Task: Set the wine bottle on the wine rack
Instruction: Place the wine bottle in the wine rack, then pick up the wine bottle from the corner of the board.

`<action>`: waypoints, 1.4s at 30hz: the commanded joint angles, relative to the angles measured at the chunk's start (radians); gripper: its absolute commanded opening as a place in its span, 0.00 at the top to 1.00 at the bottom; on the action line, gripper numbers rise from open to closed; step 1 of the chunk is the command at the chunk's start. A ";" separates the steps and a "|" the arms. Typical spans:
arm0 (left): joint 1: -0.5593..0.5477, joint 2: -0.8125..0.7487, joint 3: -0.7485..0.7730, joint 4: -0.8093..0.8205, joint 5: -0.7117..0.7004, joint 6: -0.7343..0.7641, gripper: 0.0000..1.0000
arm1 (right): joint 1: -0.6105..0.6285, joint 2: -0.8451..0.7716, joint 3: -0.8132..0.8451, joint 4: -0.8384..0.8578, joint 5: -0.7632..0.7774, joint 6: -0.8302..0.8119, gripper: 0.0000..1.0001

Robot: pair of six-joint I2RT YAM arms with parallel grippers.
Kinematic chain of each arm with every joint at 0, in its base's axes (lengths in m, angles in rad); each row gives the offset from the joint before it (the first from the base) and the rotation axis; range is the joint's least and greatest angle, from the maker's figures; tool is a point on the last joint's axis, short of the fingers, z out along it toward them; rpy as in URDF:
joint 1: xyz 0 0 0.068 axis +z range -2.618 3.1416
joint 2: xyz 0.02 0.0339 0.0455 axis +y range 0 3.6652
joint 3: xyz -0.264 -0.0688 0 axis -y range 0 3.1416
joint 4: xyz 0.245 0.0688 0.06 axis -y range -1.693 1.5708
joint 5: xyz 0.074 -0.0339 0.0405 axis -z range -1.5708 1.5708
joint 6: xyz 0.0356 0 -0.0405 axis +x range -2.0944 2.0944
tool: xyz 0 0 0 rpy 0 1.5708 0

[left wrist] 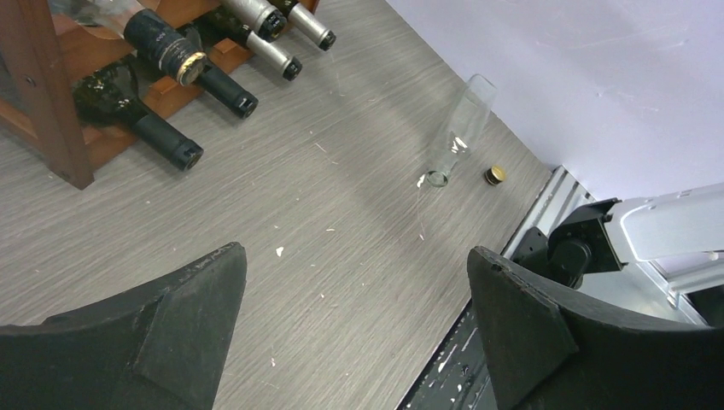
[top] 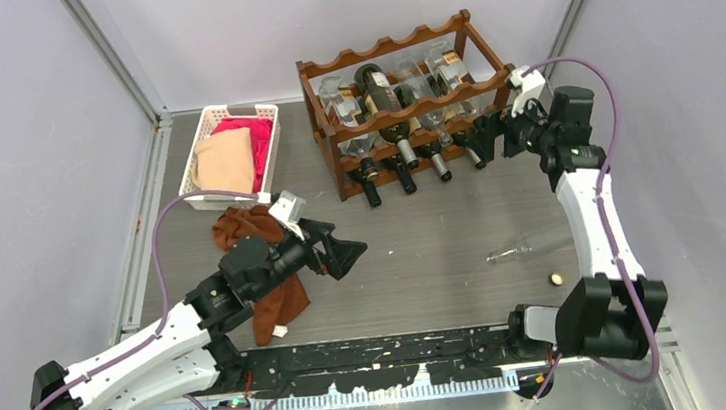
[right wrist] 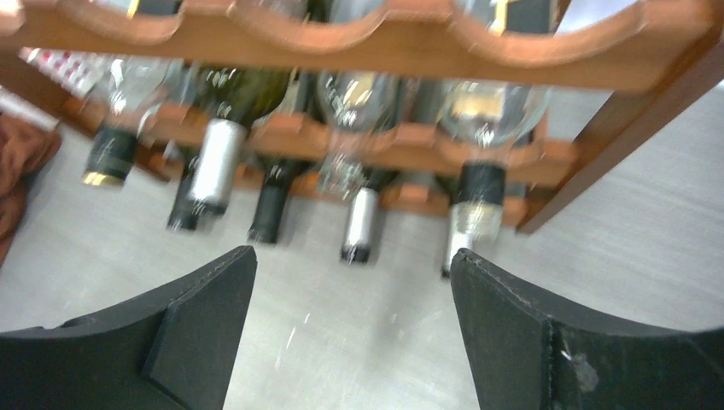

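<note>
Your left claw (top: 347, 258) hangs released, its jaws spread wide and holding nothing, above the grey bench (top: 421, 224) in front of the wine rack (top: 313, 104). Your right claw (top: 481, 139) is likewise released and empty. Its jaws stand apart just before the rack's right end, facing the necks of the bottles (top: 378, 88) lying in its tiers. The rack stands at the back of the bench, right of a white basket (top: 214, 112). A clear wine bottle (top: 529, 246) lies on its side on the bench beside your right arm, well apart from the rack. A small gold cap (top: 554, 278) lies near it.
</note>
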State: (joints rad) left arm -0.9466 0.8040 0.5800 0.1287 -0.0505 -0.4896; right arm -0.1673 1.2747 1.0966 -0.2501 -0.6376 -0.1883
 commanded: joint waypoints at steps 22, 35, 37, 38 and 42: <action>0.006 -0.216 -0.267 0.200 0.090 -0.049 0.05 | -0.404 -0.148 -0.017 -0.647 0.417 0.013 0.00; 0.006 -0.133 -0.239 0.236 0.100 -0.045 0.05 | -0.416 -0.014 -0.085 -0.479 0.835 0.444 0.00; 0.006 -0.128 -0.237 0.237 0.097 -0.044 0.05 | -0.416 0.018 -0.096 -0.465 0.826 0.489 0.00; 0.006 -0.125 -0.237 0.238 0.096 -0.045 0.05 | -0.416 0.036 -0.102 -0.458 0.823 0.508 0.00; 0.006 -0.113 -0.230 0.239 0.094 -0.046 0.05 | -0.416 0.104 -0.114 -0.419 0.807 0.581 0.01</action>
State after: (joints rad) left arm -0.9466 0.6838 0.3080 0.2939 0.0525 -0.5388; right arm -0.5785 1.3384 0.9882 -0.7464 0.1513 0.2722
